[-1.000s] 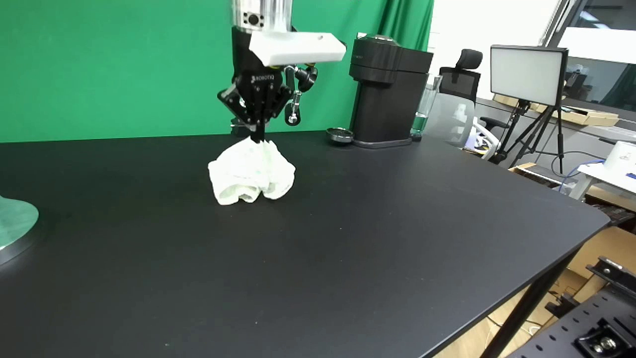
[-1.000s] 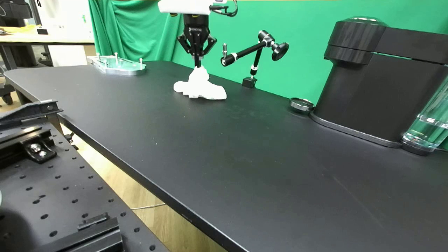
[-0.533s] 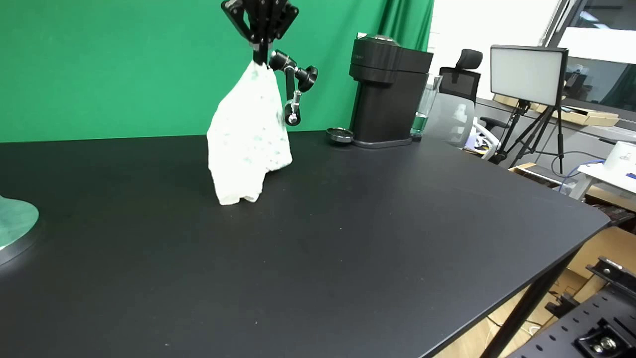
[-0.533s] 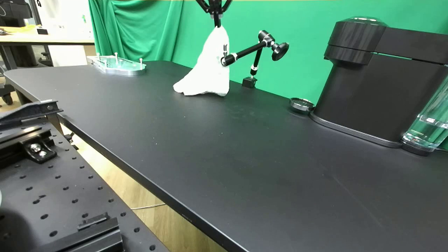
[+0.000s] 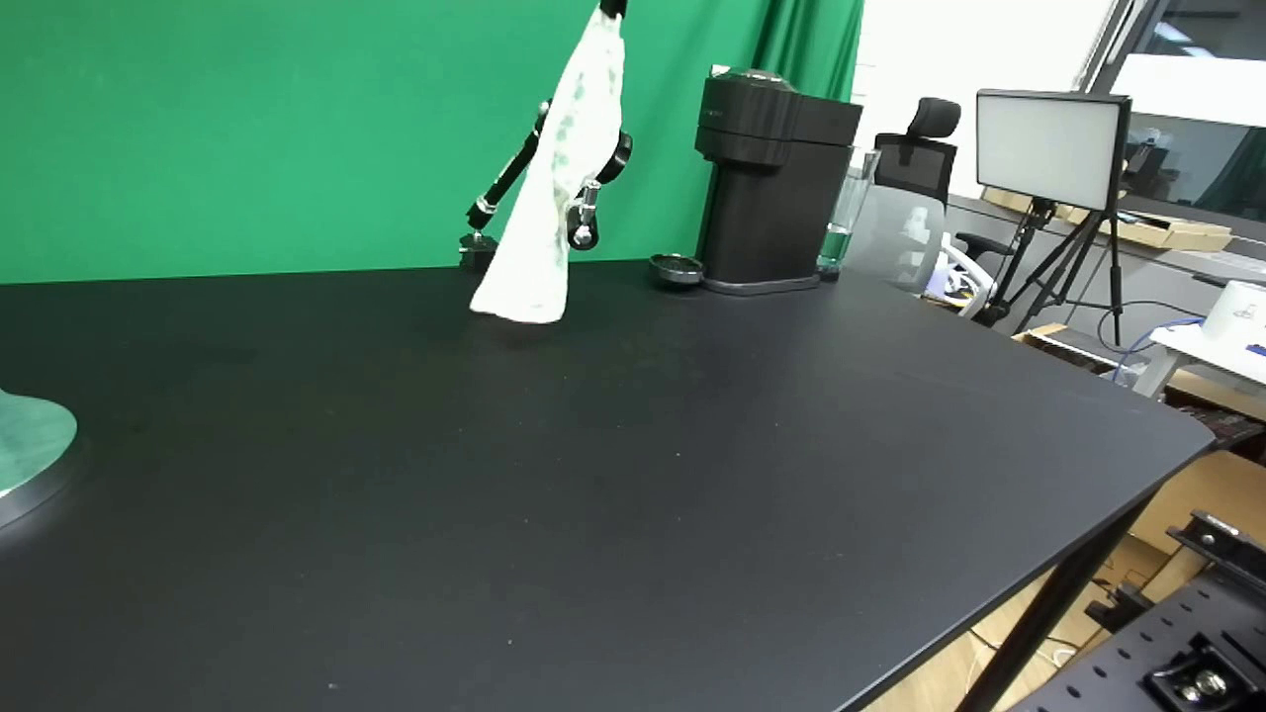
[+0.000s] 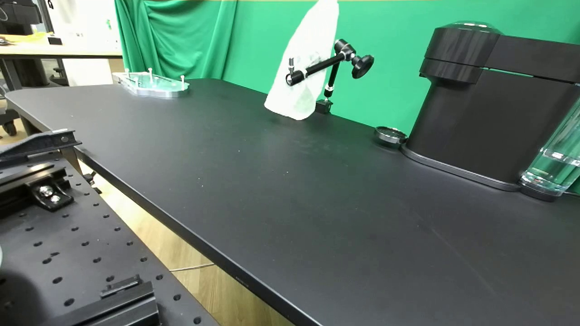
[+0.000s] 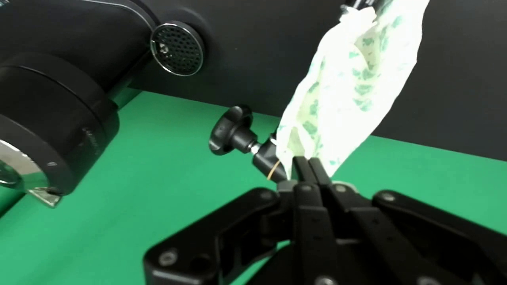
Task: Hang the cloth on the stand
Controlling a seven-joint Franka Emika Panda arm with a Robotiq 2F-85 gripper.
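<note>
The white cloth with green spots [image 5: 554,188] hangs stretched down from my gripper [image 5: 613,8], whose fingertips only just show at the top edge. In an exterior view the cloth [image 6: 312,36] passes behind the stand's upper bar [image 6: 324,66], and the gripper is out of frame. The cloth's lower edge is low, close to the table. The stand, a black jointed arm [image 5: 506,180] with a knob, is partly hidden by the cloth. In the wrist view my gripper [image 7: 309,160] is shut on the cloth's tip [image 7: 348,87], with the stand's joint [image 7: 269,158] just beyond.
A black coffee machine [image 6: 494,117] with a clear water tank stands beside the stand, with a round metal drip tray [image 6: 390,136] at its foot. A clear tray with pegs [image 6: 156,86] lies at the table's far end. A green curtain [image 5: 247,138] hangs behind.
My gripper has risen with the cloth and moved toward the stand. The cloth was bunched on the table, then stretched upward, and now hangs over against the stand's bar. The stand has not moved.
</note>
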